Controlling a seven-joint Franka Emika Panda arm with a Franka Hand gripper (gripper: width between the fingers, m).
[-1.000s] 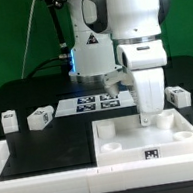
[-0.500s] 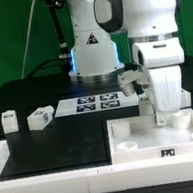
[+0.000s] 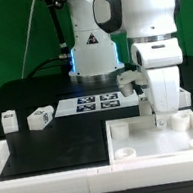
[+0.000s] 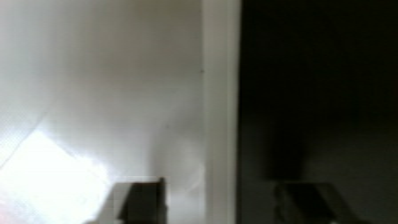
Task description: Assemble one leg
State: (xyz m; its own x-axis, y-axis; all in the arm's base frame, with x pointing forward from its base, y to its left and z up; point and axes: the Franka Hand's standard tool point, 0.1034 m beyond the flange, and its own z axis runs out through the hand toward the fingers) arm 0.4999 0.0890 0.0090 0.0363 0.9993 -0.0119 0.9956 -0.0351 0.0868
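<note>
Tool (image 3: 167, 120) fingers spread, straddling tabletop (image 3: 157, 141) rim, leg (image 3: 40, 117) well apart beside marker board (image 3: 96, 103)

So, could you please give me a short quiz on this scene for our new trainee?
1. True or false: in the wrist view, both fingers hang over the white tabletop.
2. How many legs stand to the exterior view's left of the marker board?
3. The gripper is at: (a) the marker board, (b) the tabletop's far wall, (c) a leg.
Key: 1 false, one hangs over the black table; 2 two; 3 b.
</note>
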